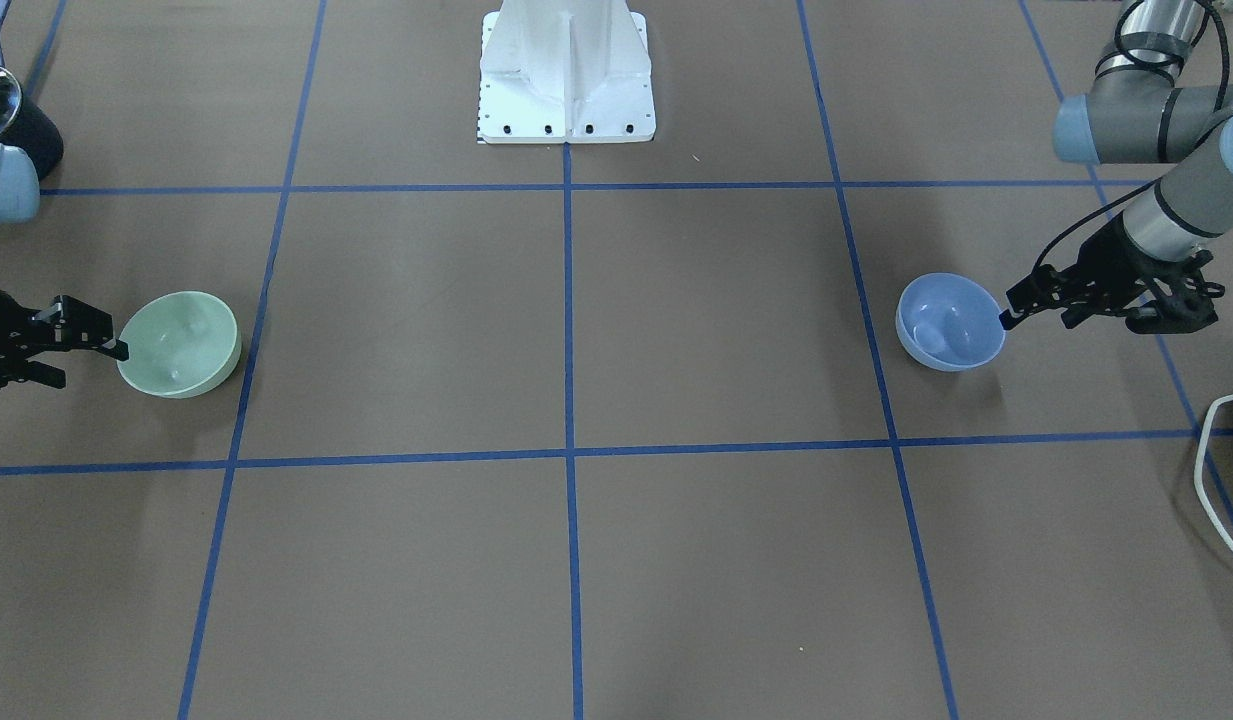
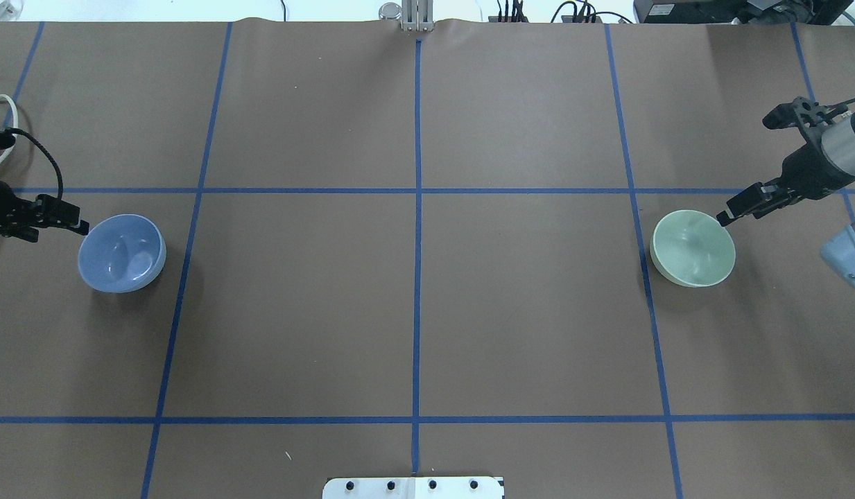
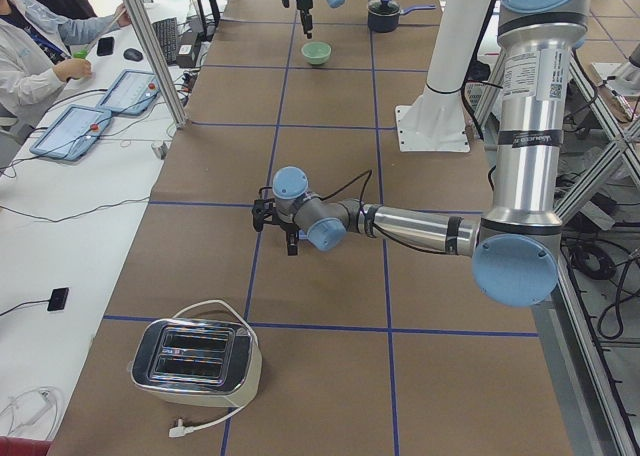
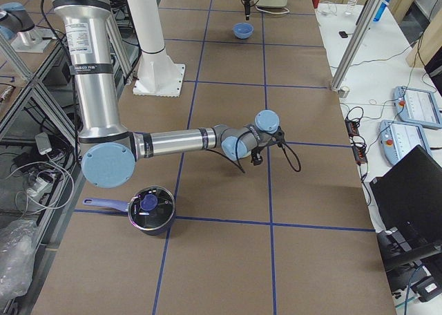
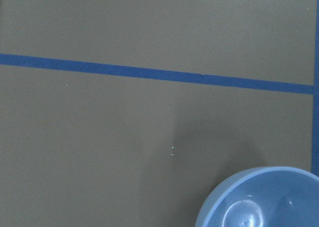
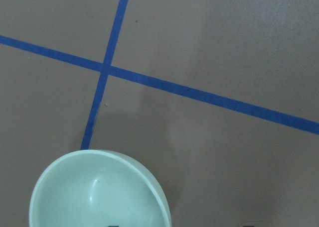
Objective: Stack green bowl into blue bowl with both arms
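The green bowl [image 1: 179,345] sits on the brown table at the robot's right, also in the overhead view [image 2: 693,248] and the right wrist view [image 6: 97,192]. My right gripper [image 1: 94,365] stands over its outer rim. Its dark fingertips [image 6: 113,225] show wide apart, astride the rim, so it is open. The blue bowl [image 1: 951,322] sits at the robot's left, also overhead [image 2: 122,253] and in the left wrist view [image 5: 259,199]. My left gripper [image 1: 1036,320] hangs at its outer rim, prongs apart, open. Neither bowl is gripped.
The white pedestal base [image 1: 566,80] stands mid-table on the robot's side. A toaster [image 3: 195,361] and its white cable [image 1: 1216,480] lie beyond the blue bowl. A lidded pot [image 4: 150,211] sits beyond the green bowl. Blue tape lines grid the table.
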`<state>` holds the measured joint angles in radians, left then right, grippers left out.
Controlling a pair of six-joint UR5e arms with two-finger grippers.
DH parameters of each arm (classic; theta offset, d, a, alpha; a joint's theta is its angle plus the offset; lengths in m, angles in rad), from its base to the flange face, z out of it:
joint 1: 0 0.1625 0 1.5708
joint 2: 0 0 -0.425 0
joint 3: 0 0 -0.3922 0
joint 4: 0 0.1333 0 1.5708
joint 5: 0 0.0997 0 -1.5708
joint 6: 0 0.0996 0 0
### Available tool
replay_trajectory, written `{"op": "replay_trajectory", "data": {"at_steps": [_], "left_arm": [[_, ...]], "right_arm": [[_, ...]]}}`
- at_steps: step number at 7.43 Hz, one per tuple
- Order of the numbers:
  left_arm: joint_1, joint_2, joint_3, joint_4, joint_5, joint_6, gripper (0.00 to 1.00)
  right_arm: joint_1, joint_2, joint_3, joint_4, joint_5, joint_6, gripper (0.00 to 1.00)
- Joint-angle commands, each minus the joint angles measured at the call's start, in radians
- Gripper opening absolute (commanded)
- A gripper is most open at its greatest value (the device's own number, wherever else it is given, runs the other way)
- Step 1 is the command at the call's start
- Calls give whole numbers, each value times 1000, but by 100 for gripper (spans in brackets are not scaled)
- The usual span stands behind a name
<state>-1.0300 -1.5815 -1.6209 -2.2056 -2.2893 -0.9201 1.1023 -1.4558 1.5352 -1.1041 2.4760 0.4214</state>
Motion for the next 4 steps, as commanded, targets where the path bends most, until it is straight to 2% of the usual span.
{"op": "replay_trajectory", "data": {"at_steps": [1,2,4], "left_arm": [[24,-11,6,0,1,-29,93],[24,-17,19,-2,1,-28,82],[42,-18,29,-3,1,-28,73]], "right_arm": [[-21,2,-1,3,-5,4,77],[-42,6,0,3,-31,7,73],[-81,9,3,4,-57,23,73]]}}
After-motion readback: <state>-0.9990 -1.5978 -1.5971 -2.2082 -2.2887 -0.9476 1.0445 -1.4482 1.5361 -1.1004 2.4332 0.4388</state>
